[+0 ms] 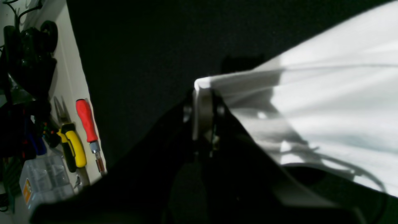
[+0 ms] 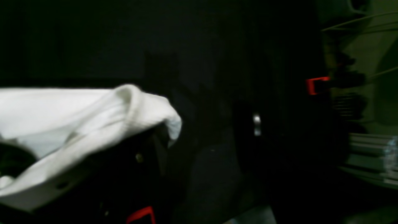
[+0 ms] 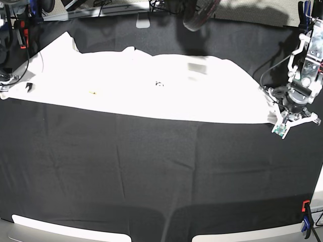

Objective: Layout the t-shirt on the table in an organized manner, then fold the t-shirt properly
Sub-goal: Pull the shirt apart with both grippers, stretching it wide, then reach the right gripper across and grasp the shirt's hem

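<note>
Your t-shirt (image 3: 151,85) lies stretched wide across the far half of the tabletop (image 3: 151,171), plain side up, with a small grey label (image 3: 197,67) showing near its middle-right. It spans almost from one arm to the other, and the near edge runs in a long, fairly straight line.

Your left gripper (image 1: 202,93) has its fingers pressed together on a corner of the white cloth; in the left wrist view the fabric fans out from that pinch toward the right, pulled into taut folds. In the base view this gripper (image 3: 280,117) sits at the shirt's right-hand tip, low over the black cloth.

Your right gripper (image 2: 149,137) is dark and blurred in its wrist view. A rolled hem of the shirt drapes over it and appears caught there, but the fingers are spread, though you cannot tell for sure whether they are still moving. An orange clamp (image 2: 315,84) shows at the tabletop edge beyond it
</note>
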Controlling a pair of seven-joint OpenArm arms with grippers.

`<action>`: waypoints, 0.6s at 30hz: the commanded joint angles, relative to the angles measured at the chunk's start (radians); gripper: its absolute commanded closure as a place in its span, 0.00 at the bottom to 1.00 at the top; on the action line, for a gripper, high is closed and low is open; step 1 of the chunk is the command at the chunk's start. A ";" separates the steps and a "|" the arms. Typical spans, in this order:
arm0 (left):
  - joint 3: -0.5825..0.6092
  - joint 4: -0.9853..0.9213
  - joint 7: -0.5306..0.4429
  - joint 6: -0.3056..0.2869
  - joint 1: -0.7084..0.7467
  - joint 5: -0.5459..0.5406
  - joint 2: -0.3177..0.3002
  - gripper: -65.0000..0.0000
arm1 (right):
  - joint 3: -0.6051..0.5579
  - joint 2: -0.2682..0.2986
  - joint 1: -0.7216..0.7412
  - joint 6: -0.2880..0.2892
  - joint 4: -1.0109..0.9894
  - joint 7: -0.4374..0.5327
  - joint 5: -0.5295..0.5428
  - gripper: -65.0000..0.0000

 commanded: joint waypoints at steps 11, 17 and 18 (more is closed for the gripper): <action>-0.012 0.013 -0.005 0.030 -0.016 0.010 -0.019 1.00 | 0.016 0.033 0.005 0.336 0.249 0.002 0.219 0.52; -0.012 0.013 -0.005 0.030 -0.016 0.010 -0.019 1.00 | 0.016 0.032 0.006 0.447 0.427 -0.029 0.661 0.52; -0.012 0.013 -0.005 0.030 -0.016 0.010 -0.019 1.00 | 0.016 0.032 0.006 0.447 0.442 -0.028 0.719 0.52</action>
